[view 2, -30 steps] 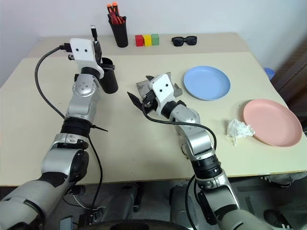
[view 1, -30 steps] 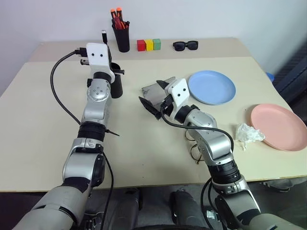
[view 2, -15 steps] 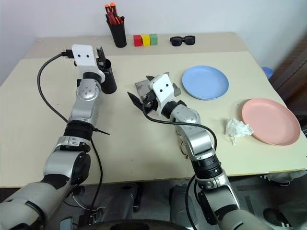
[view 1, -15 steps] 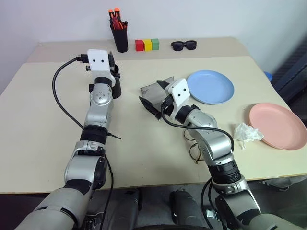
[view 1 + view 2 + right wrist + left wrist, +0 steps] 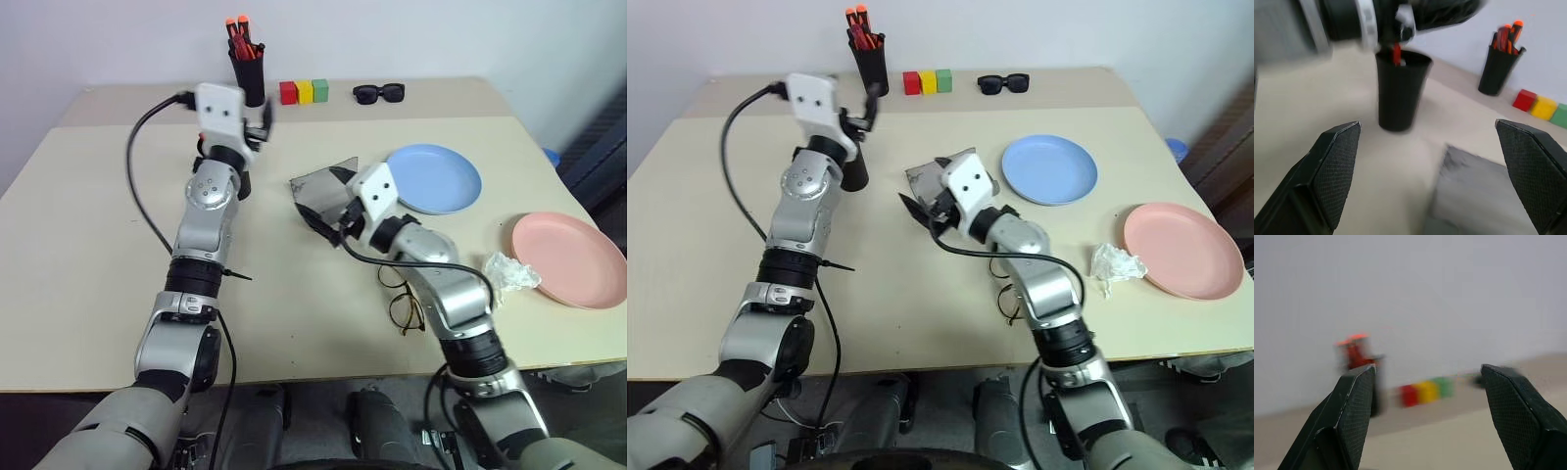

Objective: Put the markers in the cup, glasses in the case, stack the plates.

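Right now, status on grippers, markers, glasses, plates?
Left gripper open, empty, above the cup. Right gripper open at the grey case. Red-capped marker in cup. Glasses loose beside right arm. Plates unstacked: blue, pink.

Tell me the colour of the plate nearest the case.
Light blue. The plate beside the case shows best in the right eye view.

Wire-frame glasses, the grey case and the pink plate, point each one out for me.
glasses (image 5: 407, 305): left eye view, on a round lens rim.
case (image 5: 318, 186): left eye view, on the grey lid.
pink plate (image 5: 568, 257): left eye view, on the plate's middle.
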You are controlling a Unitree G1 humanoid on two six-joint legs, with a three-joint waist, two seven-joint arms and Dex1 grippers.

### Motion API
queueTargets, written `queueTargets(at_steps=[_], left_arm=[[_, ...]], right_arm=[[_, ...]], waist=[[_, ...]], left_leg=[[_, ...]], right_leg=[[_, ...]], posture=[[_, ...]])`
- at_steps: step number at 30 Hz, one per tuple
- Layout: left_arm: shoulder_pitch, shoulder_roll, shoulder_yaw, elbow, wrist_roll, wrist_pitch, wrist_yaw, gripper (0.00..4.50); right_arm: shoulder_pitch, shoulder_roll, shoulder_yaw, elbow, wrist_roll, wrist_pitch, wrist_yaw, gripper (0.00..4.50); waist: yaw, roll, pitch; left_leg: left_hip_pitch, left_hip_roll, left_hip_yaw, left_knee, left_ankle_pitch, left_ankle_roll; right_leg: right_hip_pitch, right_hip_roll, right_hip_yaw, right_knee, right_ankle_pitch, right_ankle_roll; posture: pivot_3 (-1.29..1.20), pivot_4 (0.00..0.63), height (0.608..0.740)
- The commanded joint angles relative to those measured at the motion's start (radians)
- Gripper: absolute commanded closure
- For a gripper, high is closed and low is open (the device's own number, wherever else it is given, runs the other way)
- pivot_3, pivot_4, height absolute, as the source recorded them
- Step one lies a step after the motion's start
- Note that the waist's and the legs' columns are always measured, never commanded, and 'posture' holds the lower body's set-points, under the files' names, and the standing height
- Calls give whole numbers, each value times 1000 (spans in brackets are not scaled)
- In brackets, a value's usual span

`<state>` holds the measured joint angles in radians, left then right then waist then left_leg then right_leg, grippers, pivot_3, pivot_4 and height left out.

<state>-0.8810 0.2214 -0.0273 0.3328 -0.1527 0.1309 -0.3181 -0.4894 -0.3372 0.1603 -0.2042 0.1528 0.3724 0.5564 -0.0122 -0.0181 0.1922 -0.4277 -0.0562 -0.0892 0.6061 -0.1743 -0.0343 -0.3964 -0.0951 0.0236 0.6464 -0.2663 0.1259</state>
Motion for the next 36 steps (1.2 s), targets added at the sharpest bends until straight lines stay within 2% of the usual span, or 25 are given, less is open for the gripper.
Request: queueTargets(at_steps=[1,5,9,14,19,22,27,31,36], left_arm=[[2,31,-84,-87,-58,251,-185,976],[3,59,-173,-79,-49,389,-323,976],[-25,37,-251,32,3,377,-401,976],[-67,10,-307,174,84,323,-426,976],[-107,-19,-303,290,130,285,-412,976],[-115,-35,-290,318,132,280,-420,1841],[-111,-37,-277,318,138,271,-423,4352],[-101,-20,-268,298,142,253,-426,4443],[8,144,-254,91,73,39,-677,4443]], right_arm=[[28,-110,-31,-83,32,17,110,0],[78,-236,-72,-115,59,39,190,0],[141,-332,-120,-163,89,77,244,0],[196,-359,-159,-196,90,90,226,0],[238,-360,-178,-222,86,91,209,0],[265,-359,-185,-237,86,91,201,0],[268,-360,-182,-234,87,86,199,0],[258,-359,-174,-227,87,85,204,0],[258,-361,-172,-230,123,123,229,0]], waist=[[-5,0,0],[-18,0,0],[-7,1,0],[0,0,1],[2,-1,1],[2,-1,1],[1,-1,1],[2,-2,2],[-7,-1,2]], left_leg=[[0,0,0,0,0,0],[1,1,0,-2,0,0],[1,2,0,-1,0,0],[0,2,0,-1,0,0],[-1,1,0,0,0,0],[-1,1,0,0,-1,1],[-1,1,0,0,-1,1],[-1,1,0,0,-1,1],[-1,2,1,-3,-1,1]], right_leg=[[0,0,0,0,0,0],[-1,1,0,1,0,0],[-1,1,0,0,0,0],[-1,0,0,-1,-1,0],[-1,-1,0,-1,-1,0],[-1,-2,0,-2,-1,1],[-1,-2,0,-1,-1,1],[-1,-2,0,-2,-1,1],[-3,-2,1,-1,-1,1]], posture=[[0,150,740],[0,150,740],[0,150,740],[0,150,740],[0,150,740],[0,150,740],[0,150,740],[0,150,740],[0,150,740]])
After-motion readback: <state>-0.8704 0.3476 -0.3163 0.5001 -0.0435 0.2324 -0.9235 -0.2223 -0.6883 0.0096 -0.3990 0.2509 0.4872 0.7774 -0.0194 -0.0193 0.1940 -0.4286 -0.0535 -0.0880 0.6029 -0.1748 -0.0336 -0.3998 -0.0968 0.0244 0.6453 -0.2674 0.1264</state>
